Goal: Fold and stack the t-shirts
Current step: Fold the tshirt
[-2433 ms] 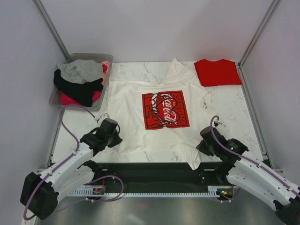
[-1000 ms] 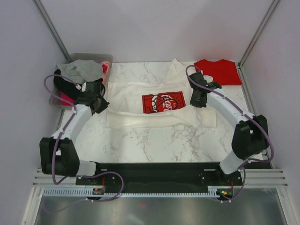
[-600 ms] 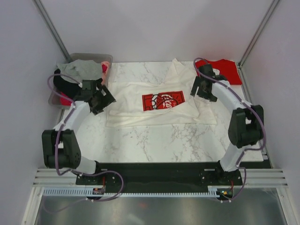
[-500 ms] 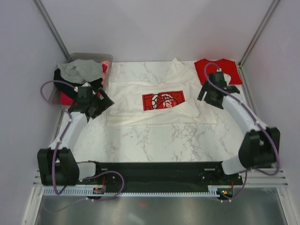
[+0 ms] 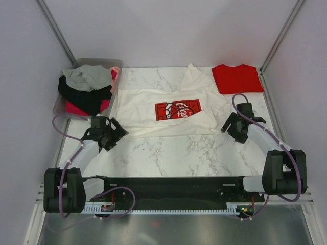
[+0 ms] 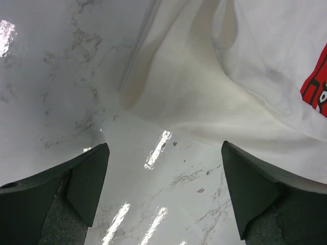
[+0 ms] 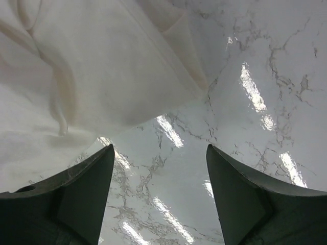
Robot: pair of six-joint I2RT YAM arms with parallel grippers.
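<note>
The cream-white t-shirt (image 5: 173, 122) lies folded in half across the middle of the table, its red chest print (image 5: 178, 109) facing up. Folded into a square, the plain red t-shirt (image 5: 237, 79) sits at the back right corner. My left gripper (image 5: 117, 134) hovers open just off the cream shirt's near left corner, nothing between its fingers (image 6: 87, 178). The left wrist view shows the cream shirt (image 6: 214, 97) ahead of my left gripper (image 6: 166, 173). My right gripper (image 5: 227, 126) is open and empty by the near right corner; the cream shirt (image 7: 97, 71) lies ahead of it (image 7: 159, 176).
A grey bin (image 5: 116, 76) at the back left holds a heap of grey, black and pink clothes (image 5: 87, 89). Bare marble table (image 5: 179, 155) stretches between the cream shirt and the arm bases. Grey walls and metal posts close in the sides.
Both grippers opened and let go of the cream shirt's edge after folding it over. Both arms then drew back toward the near side, off the shirt's left and right corners.
</note>
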